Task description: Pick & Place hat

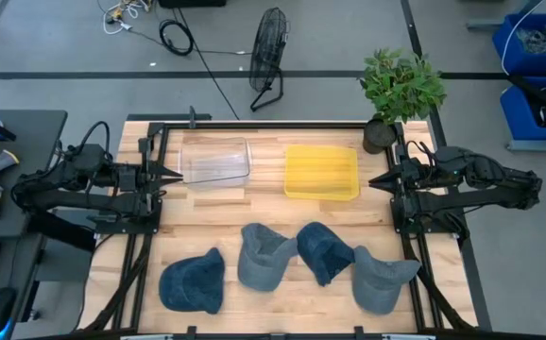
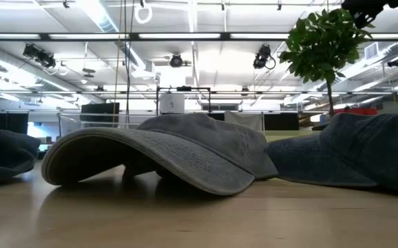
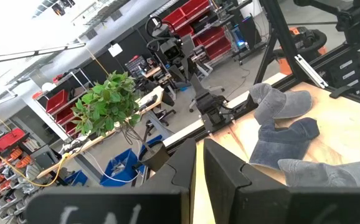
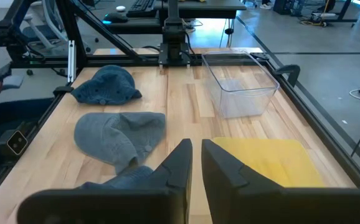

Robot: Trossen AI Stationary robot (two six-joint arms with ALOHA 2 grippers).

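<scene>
- Dark metal, the left gripper [image 1: 174, 175] waits at the left edge of the table, beside the clear bin [image 1: 215, 161]; its fingers [image 3: 227, 180] are nearly together with only a narrow slit between, and they hold nothing.
- The right gripper [image 1: 377, 179] waits at the right edge, beside the yellow tray [image 1: 321, 172]; its fingers [image 4: 223, 171] are also close together and empty.
- Four hats lie in a row along the near side of the wooden table [image 1: 268, 212]: a dark blue hat [image 1: 193, 281] far left, a grey-blue hat [image 1: 264, 255], another dark blue hat [image 1: 325, 250] touching it, and a grey hat [image 1: 379, 277] far right.
- No gripper touches any hat.
- A potted plant [image 1: 400, 90] stands at the far right corner.
- Behind the table, on the grey floor, stand a black fan [image 1: 268, 57] and blue crates [image 1: 537, 66].
</scene>
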